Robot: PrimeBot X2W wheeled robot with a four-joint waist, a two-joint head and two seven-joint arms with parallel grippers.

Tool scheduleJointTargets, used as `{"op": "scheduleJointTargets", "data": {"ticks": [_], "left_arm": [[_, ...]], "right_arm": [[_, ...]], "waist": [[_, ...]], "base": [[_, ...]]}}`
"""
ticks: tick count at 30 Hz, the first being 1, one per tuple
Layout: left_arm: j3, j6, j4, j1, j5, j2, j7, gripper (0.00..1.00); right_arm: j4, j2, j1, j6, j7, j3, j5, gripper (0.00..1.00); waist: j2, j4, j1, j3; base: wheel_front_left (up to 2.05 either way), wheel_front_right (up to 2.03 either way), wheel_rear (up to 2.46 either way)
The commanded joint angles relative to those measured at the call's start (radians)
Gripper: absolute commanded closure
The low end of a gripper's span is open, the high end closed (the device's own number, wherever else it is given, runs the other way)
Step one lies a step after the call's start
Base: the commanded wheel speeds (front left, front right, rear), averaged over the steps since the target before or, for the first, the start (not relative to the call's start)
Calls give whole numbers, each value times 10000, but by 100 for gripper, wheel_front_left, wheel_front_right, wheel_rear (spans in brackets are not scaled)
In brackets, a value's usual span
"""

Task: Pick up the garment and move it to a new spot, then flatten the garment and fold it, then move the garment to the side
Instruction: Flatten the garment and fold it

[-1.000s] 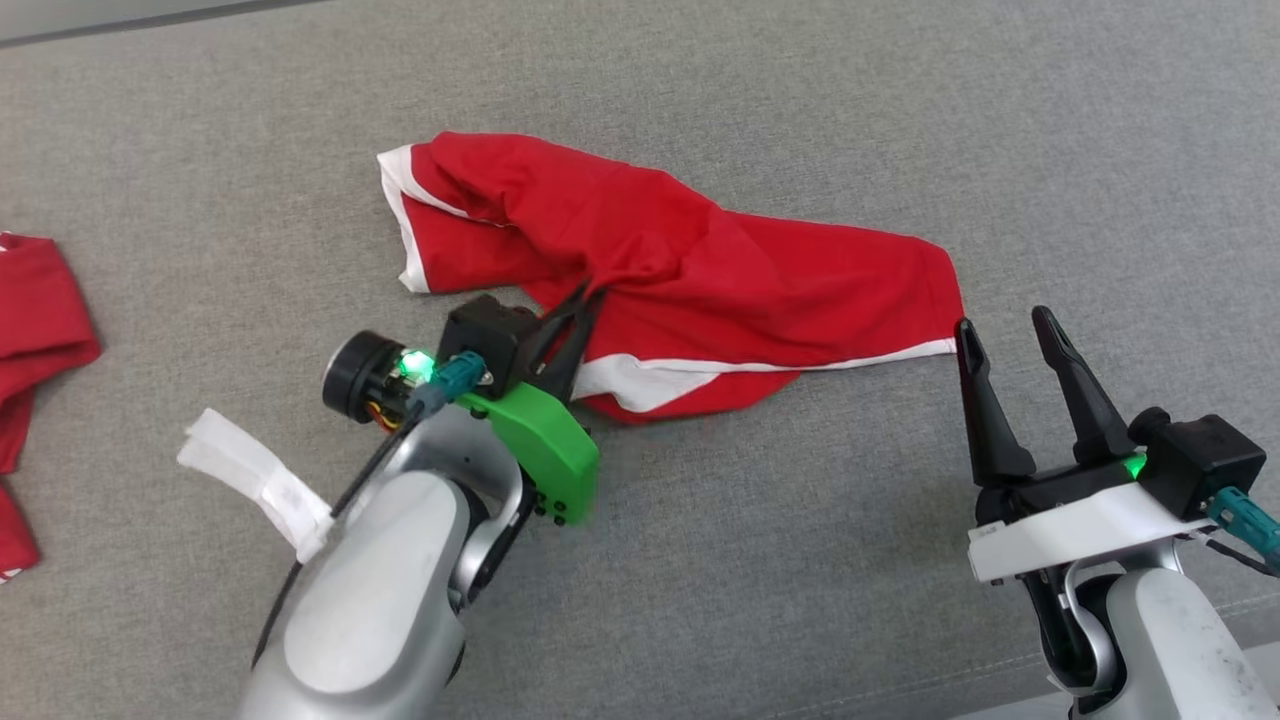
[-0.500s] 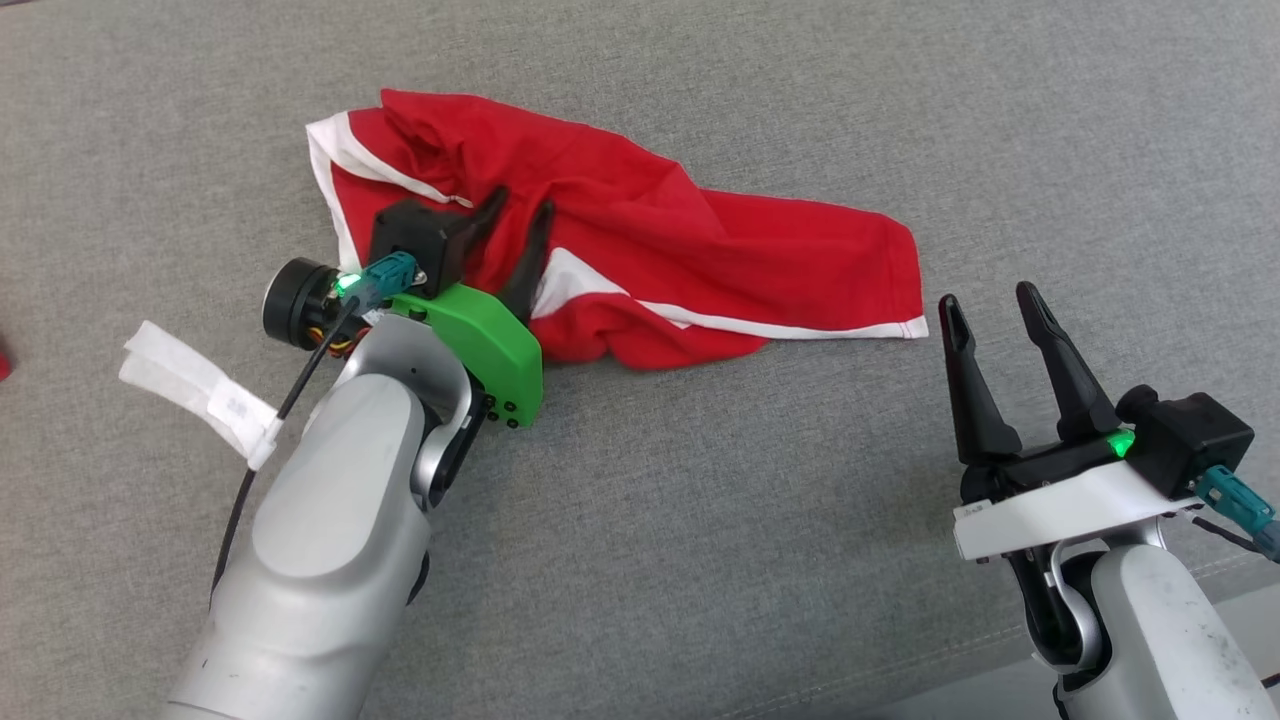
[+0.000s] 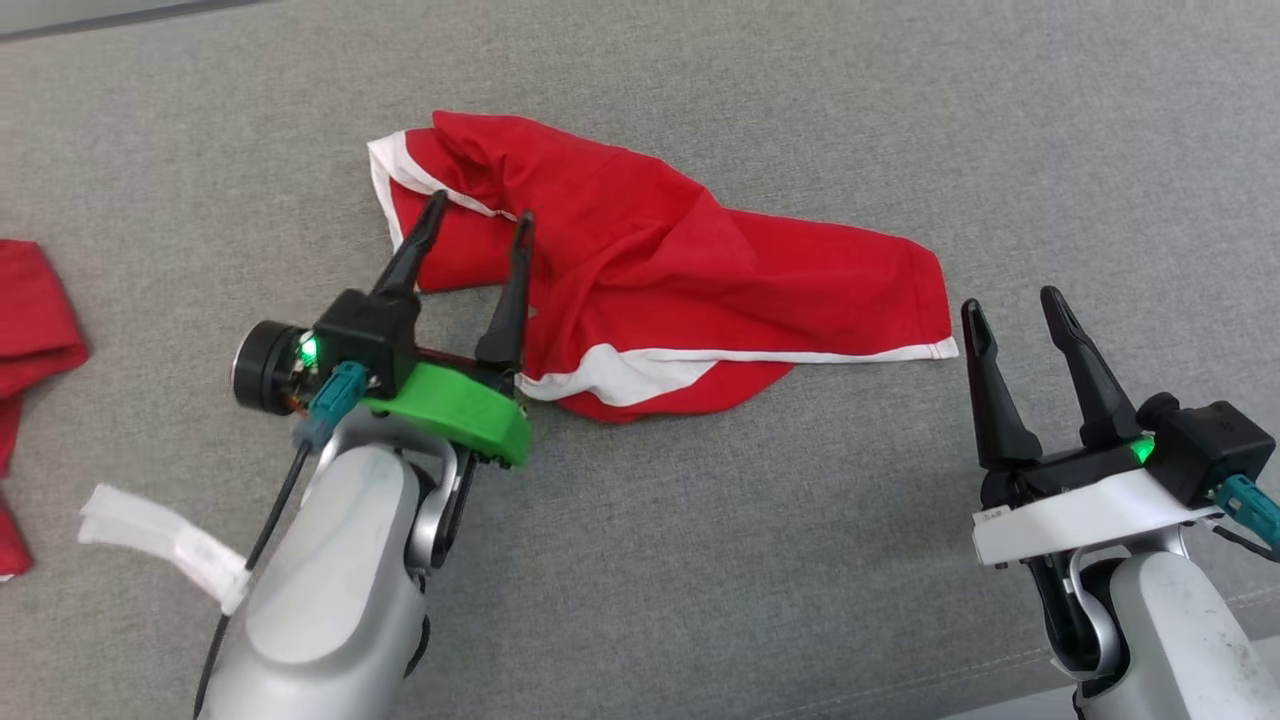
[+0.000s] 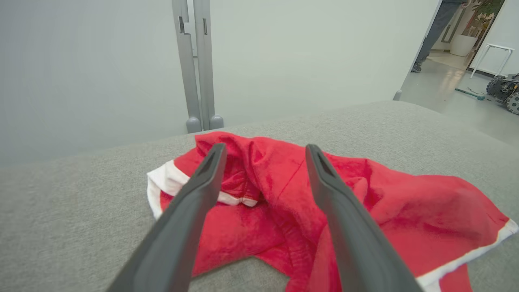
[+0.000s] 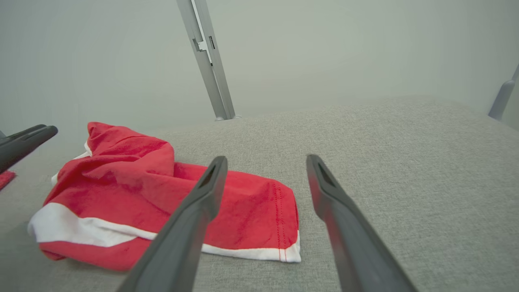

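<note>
No text, label or number is legible anywhere.

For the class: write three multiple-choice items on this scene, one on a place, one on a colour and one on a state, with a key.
1. Relative to the garment, the right gripper is: A over its middle; B off its right end; C off its left end.
2. The garment's trim is: A blue; B yellow; C white.
3. The left gripper is: A open; B shut on the garment; C shut, empty.
Key: B, it stands beside the right corner; C, white bands edge the red; A, its fingers stand apart with nothing between them.
</note>
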Motion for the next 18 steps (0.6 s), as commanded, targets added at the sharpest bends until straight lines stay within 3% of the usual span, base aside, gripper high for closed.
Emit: {"op": "scheduleJointTargets", "data": {"ticks": [1, 9, 18], "left_arm": [[150, 196, -235, 352, 50, 111, -94, 0], [1073, 1218, -1891, 2362, 19, 353, -240, 0], [1787, 1611, -2878, 4035, 20, 454, -231, 0]], "right_arm": [[-53, -35, 91, 2, 40, -32, -55, 0], [-249, -124, 493, 2, 273, -136, -190, 0], [-585, -137, 987, 2, 643, -279, -272, 0]], "waist": [[0, 187, 0, -203], [0, 539, 0, -818], [0, 799, 0, -1405]], "base": [[0, 0, 0], [0, 0, 0], [0, 0, 0]]}}
